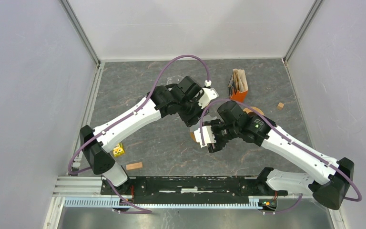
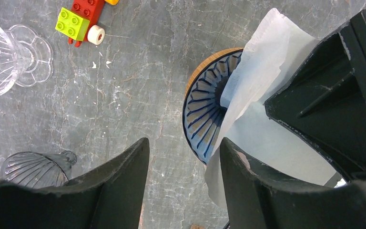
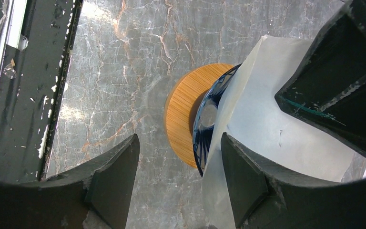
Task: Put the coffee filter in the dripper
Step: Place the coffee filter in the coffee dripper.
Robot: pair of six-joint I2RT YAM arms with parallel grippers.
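Left claw (image 2: 184, 143) and right claw (image 3: 179, 138) crowd the dripper (image 2: 202, 112); glass funnels (image 2: 2, 52) stand nearby.

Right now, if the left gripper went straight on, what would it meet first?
The left gripper would probably meet bare tabletop beside the dripper; one finger may brush the filter; depth unclear.

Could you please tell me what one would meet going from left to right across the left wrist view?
Clear glass vessel → toy brick car → blue ribbed dripper → white paper filter → right gripper's black finger.
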